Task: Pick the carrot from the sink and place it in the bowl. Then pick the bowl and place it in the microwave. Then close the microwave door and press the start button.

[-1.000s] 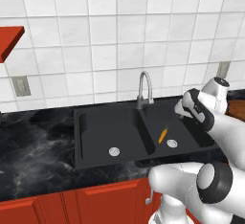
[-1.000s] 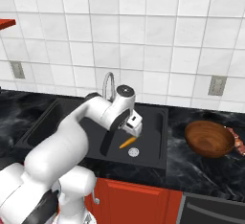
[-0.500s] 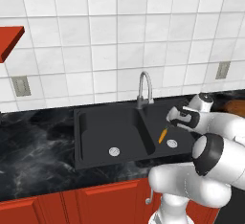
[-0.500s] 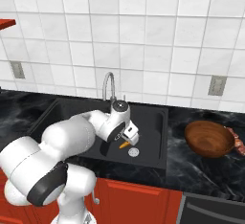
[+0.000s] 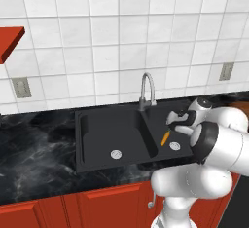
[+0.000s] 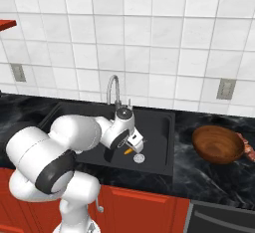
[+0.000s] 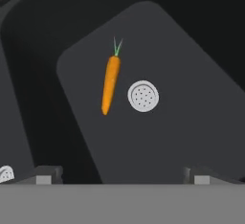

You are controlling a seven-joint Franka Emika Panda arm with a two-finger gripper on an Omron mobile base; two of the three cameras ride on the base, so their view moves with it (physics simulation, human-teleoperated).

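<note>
End effector [image 7: 119,177] shown with fingers spread wide and nothing between them, poised above the right basin of the matte black sink [image 7: 191,103]. Slender orange carrot [image 7: 109,85], tapered and tipped with a short green top, is seen lying flat on the basin floor just beside the round perforated silver drain [image 7: 143,95]. The glossy white arm is bent low over the counter [image 6: 209,170], where the round brown wooden bowl [image 6: 218,145] stands to the sink's right.
</note>
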